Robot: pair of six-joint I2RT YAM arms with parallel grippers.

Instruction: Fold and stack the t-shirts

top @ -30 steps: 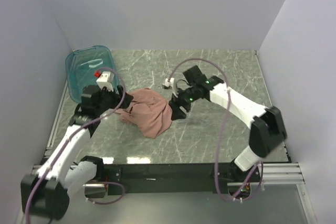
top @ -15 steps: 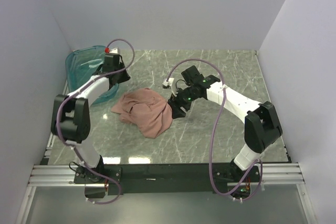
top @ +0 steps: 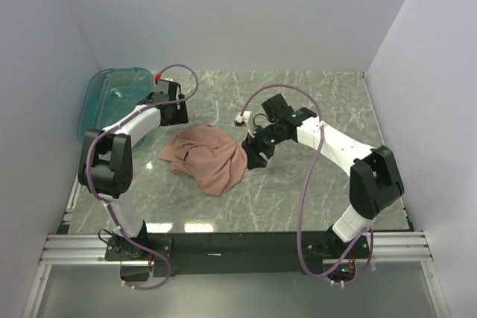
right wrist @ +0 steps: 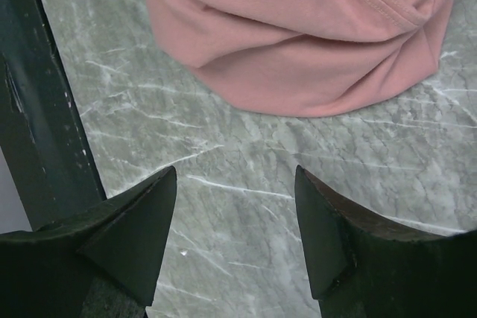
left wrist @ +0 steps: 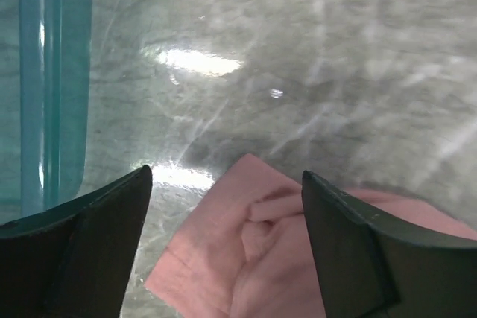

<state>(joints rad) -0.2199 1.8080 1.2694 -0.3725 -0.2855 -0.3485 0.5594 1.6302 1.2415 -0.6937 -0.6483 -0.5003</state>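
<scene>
T-shirt (top: pixel 209 160), salmon-pink, lies crumpled in a heap on marble table (top: pixel 320 106).

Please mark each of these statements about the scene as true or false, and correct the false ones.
1. The pink t-shirt lies crumpled on the table, not folded. True.
2. The left gripper is shut on the t-shirt. False: its fingers are spread open over one edge of the t-shirt and hold nothing.
3. The teal bin stands at the far left, apart from the t-shirt. True.
4. The t-shirt is inside the bin. False: it lies on the table between the two grippers.
5. The right gripper is open, beside the t-shirt. True.
</scene>
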